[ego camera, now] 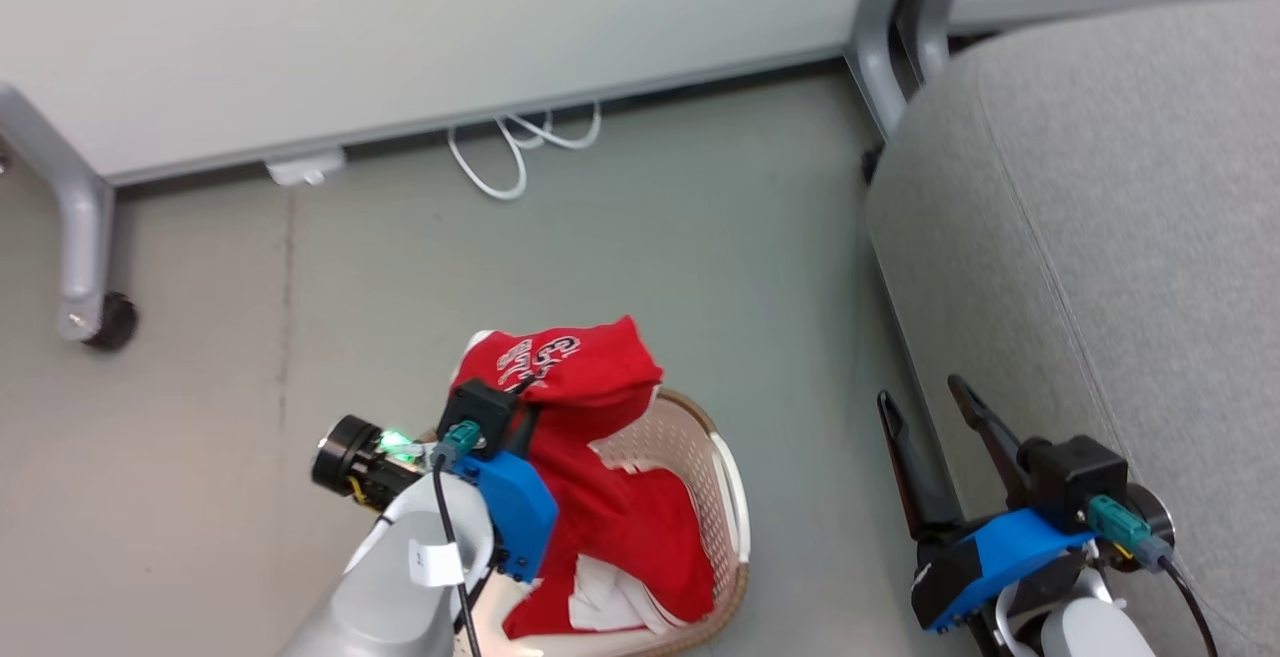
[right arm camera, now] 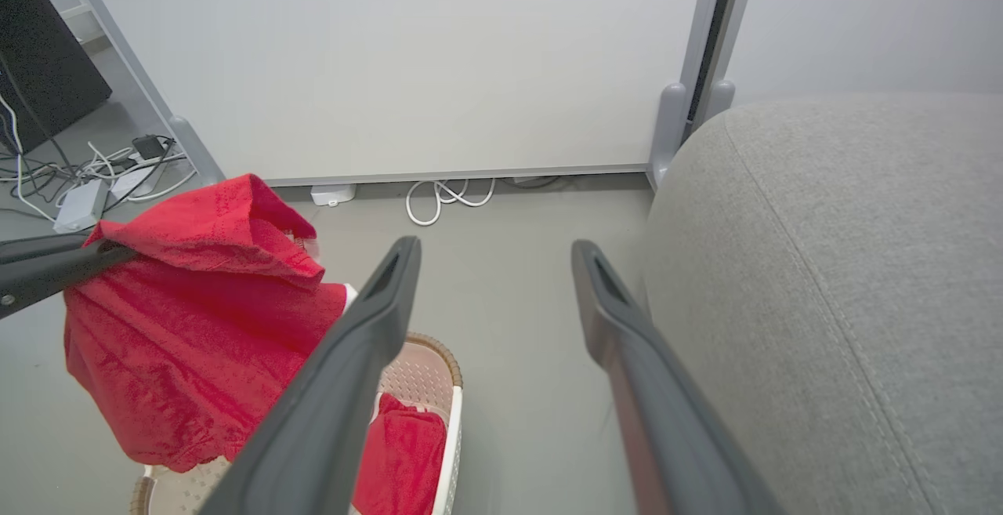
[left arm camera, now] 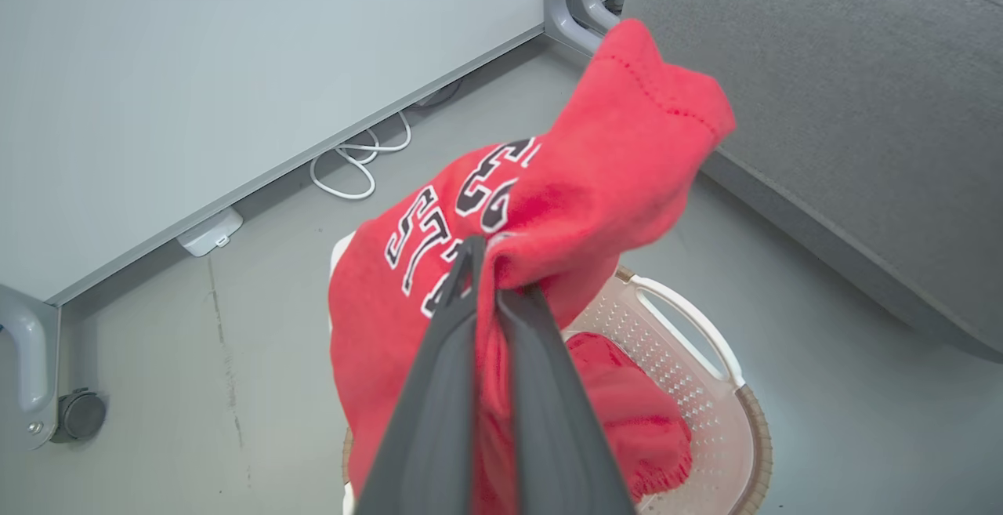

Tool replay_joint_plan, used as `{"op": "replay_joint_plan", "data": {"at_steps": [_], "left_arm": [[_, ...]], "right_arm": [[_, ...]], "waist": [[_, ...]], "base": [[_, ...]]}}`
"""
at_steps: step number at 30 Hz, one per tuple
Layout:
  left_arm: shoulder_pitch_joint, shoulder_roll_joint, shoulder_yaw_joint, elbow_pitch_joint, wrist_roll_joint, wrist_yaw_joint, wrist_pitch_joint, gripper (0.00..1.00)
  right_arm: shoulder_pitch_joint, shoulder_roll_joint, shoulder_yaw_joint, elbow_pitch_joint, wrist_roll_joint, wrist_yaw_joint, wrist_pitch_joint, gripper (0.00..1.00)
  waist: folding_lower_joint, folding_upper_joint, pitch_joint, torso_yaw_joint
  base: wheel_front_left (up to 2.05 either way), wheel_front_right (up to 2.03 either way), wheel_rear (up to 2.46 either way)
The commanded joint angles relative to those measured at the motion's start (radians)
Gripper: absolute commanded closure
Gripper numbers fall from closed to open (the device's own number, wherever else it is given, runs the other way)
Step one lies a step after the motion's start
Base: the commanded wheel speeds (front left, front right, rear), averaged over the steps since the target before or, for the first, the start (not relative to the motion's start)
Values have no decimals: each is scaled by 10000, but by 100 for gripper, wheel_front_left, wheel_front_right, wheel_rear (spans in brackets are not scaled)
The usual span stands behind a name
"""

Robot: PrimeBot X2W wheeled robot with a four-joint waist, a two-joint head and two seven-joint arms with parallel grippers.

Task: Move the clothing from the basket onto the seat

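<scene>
On floor (ego camera: 300, 287), bottom centre of head view: basket (ego camera: 728, 497). Seat (ego camera: 1100, 217) to its right, apart from it, floor between. Held garment (ego camera: 590, 367) hangs over basket's far-left rim, pinched in left gripper (left arm camera: 492, 268). Second garment (left arm camera: 627, 413) lies inside basket, below the held one. Right gripper (ego camera: 920, 392) sits between basket and seat, just beside seat's near-left edge, jaws apart, nothing in them. Partition (ego camera: 400, 17) stands behind everything. Cable (ego camera: 510, 152) on floor at partition's foot. Caster (ego camera: 112, 322) at far left.
</scene>
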Motion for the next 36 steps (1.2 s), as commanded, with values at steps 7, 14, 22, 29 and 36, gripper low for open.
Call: {"op": "replay_joint_plan", "data": {"at_steps": [7,14,22,29,36], "left_arm": [[422,-37,-803,-1756,-669,-62,-45,100],[43,-40,-1741,-2631,-1411,-66,-49,100],[-696,-33,-2716,-3339,-2407,-68,-47,100],[-1315,-29,-3472,-3799,-3262,36,-21,100],[-1884,-31,-4247,-4014,-4163,371,-3,100]], "right_arm": [[746,-36,13,-358,81,4,405,0],[1136,-36,111,-468,105,4,628,0],[1403,-36,276,-635,185,4,841,0],[1525,-36,352,-728,218,5,935,0],[1500,-36,490,-835,278,5,982,0]], "waist": [[3,-1,-1346,765],[3,-1,-1839,825],[3,-1,-2165,783],[3,-1,-2349,814],[3,-1,-2386,745]], "base": [[0,0,0],[0,0,0],[0,0,0],[0,0,0],[0,0,0]]}}
